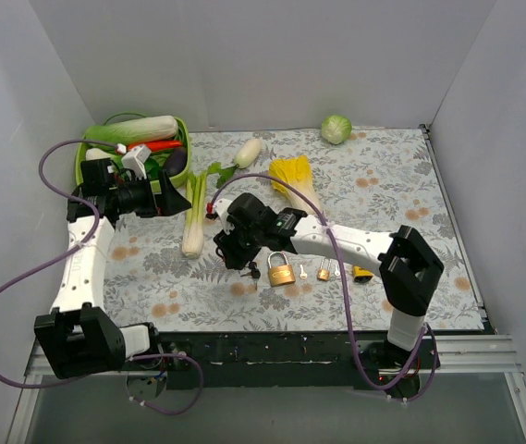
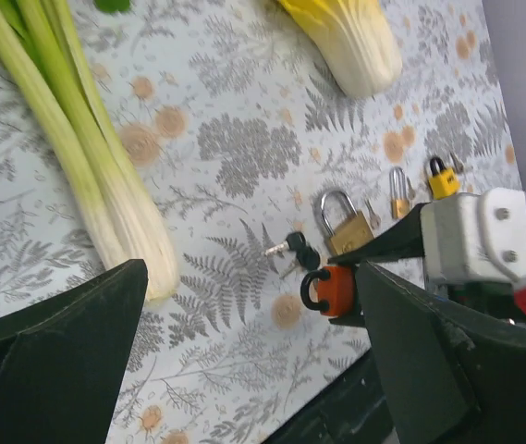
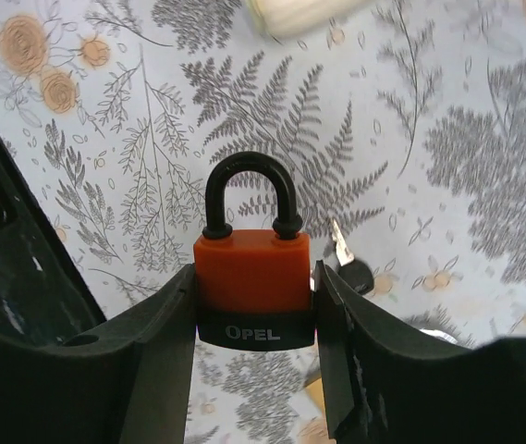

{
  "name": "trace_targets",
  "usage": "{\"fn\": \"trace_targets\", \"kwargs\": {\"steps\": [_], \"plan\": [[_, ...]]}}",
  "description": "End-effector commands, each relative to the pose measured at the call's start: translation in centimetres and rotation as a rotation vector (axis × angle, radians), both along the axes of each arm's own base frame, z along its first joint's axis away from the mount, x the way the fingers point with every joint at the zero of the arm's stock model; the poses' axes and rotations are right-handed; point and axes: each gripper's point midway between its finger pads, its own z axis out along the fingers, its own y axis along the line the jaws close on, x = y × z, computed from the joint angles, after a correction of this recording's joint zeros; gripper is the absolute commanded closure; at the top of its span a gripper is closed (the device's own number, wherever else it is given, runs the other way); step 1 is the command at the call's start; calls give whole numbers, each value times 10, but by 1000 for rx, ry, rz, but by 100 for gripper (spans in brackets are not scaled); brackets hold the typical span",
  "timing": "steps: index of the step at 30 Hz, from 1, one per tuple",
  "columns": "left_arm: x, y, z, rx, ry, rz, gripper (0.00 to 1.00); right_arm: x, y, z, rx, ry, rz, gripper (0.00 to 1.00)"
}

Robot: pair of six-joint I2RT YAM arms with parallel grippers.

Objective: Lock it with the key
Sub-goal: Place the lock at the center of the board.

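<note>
1. Grip first: the right gripper (image 3: 255, 276) is clamping the orange padlock (image 3: 253, 282) by the sides of its body. Its fingers are partly closed around it, and the black shackle is pointing away from the wrist and looking seated on both legs.
2. The left gripper (image 2: 253, 277) is standing wide open and carrying nothing. It is hovering well off to the side of the right gripper, with its camera looking across at the held lock.
3. The black-headed key (image 2: 294, 248) is lying on the patterned cloth (image 2: 244, 148) just beside the right gripper's fingers, and a brass padlock (image 2: 346, 228) is lying next to it.
4. Judging the step, the padlock is being held while the key is lying untouched — so the task is sitting at setting down the padlock, with the locking itself not yet begun.
5. The next move is calling for the right gripper to lower the orange padlock and let it go. The keyway is presumably on the padlock's underside, which is hidden here.
</note>
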Motion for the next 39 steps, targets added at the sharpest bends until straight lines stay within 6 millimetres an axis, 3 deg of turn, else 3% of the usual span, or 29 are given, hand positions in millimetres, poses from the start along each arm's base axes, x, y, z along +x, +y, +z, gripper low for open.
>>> {"fn": "trace_targets", "kwargs": {"steps": [1,12,20,29,30,34,39], "plan": [[30,19,30,15,-140,217,2,-5,-8,-13,-35,218,-360,99],[17,25,19,21,-107,291,2,-19,21,-57,-88,368,-467,99],[2,28,19,63,-128,294,2,-13,43,-61,-82,314,-494,99],[-2,31,20,93,-145,292,2,2,27,-82,-164,195,-595,98],[-2,30,20,94,-148,290,2,5,29,-82,-163,188,-600,95],[-4,30,18,97,-142,289,2,1,36,-79,-149,196,-581,60],[-4,29,18,99,-132,268,2,-7,38,-75,-142,210,-567,43]]}}
